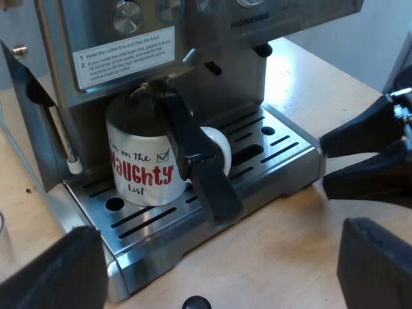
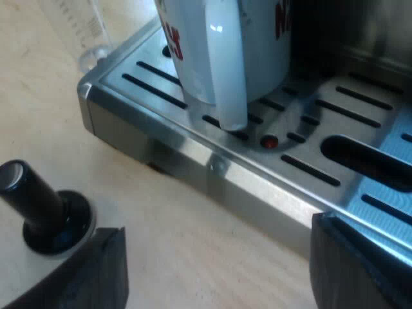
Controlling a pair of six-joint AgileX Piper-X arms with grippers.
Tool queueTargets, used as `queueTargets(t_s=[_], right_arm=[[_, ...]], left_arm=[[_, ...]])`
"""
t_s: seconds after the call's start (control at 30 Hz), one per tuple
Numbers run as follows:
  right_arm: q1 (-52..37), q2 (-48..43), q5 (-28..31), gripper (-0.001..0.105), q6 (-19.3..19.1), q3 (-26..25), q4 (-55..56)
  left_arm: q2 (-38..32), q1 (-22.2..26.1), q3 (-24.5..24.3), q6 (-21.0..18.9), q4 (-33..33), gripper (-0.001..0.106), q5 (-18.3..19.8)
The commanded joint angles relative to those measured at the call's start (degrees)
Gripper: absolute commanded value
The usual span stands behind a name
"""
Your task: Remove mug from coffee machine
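A white mug [image 1: 145, 164] with red "NAUGHTY" lettering stands on the espresso machine's drip tray [image 1: 283, 145], under the locked-in holder. The holder's dark handle [image 1: 196, 154] slants down across the mug's side. My left gripper [image 1: 215, 277] hovers open over the table before the tray, nothing between its fingers. My right gripper [image 1: 324, 164] is near the tray's corner. In the right wrist view it [image 2: 219, 277] is open and empty, low at the tray's edge [image 2: 212, 164], facing the mug's handle [image 2: 226, 71].
A tamper with a black knob [image 2: 38, 206] stands on the wooden table close to the right gripper's finger; its top [image 1: 196, 302] is near my left gripper. A measuring glass [image 2: 80, 32] stands beside the tray. The steam wand [image 1: 67, 145] hangs by the mug.
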Motion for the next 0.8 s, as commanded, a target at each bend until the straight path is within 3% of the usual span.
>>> queueTargets(t_s=[0.03, 0.47, 0.67, 0.8], right_arm=[[0.13, 2.36, -0.28, 0.062, -0.11, 0.43, -5.52], [2.35, 16.04, 1.27, 0.062, -0.11, 0.42, -28.35], [2.75, 18.71, 3.66, 0.062, -0.11, 0.42, -32.46], [2.75, 24.72, 4.99, 0.062, -0.11, 0.42, -42.92]], left_arm=[[0.04, -0.31, -0.37, 0.09, -1.07, 0.087, 0.64], [0.04, -0.31, -0.37, 0.09, -1.07, 0.087, 0.64], [0.04, -0.31, -0.37, 0.09, -1.07, 0.087, 0.64], [0.04, -0.31, -0.37, 0.09, -1.07, 0.087, 0.64]])
